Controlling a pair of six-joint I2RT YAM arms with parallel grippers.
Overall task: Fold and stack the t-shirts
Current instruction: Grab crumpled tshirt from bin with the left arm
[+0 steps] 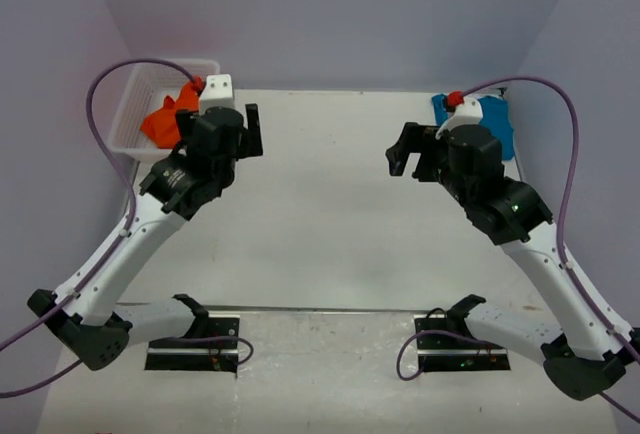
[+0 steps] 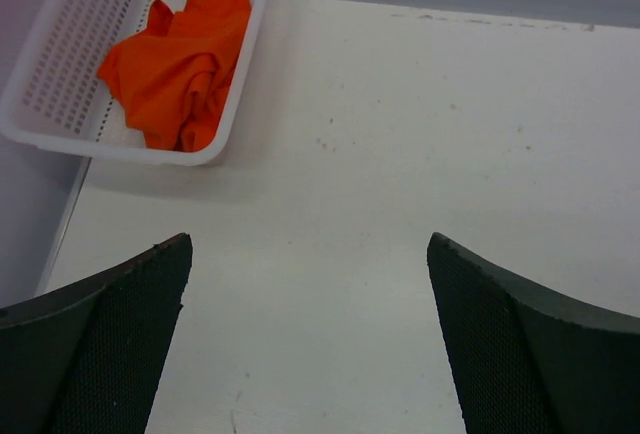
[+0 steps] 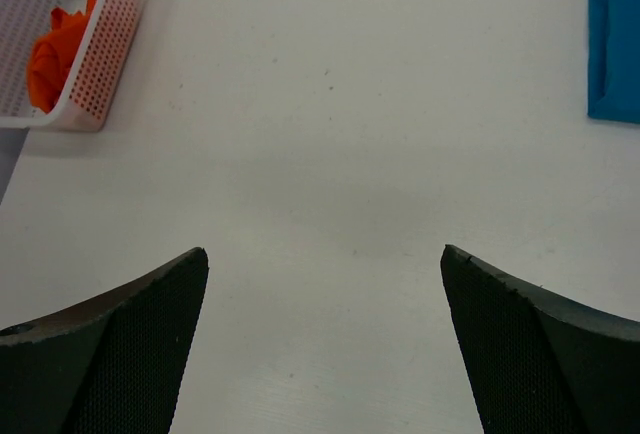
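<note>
The orange-red t-shirt (image 1: 163,121) lies crumpled in the white mesh basket (image 1: 128,114) at the far left; it also shows in the left wrist view (image 2: 180,69) and the right wrist view (image 3: 52,54). The teal-blue t-shirt (image 1: 497,124) lies flat at the table's far right corner, partly hidden behind my right arm; its edge shows in the right wrist view (image 3: 614,39). My left gripper (image 1: 248,134) (image 2: 308,241) is open and empty above bare table, right of the basket. My right gripper (image 1: 408,158) (image 3: 325,250) is open and empty, left of the teal shirt.
The basket (image 2: 60,64) (image 3: 100,39) stands against the left wall at the back corner. The white table (image 1: 320,214) is walled on the left, back and right. Both arm bases sit at the near edge.
</note>
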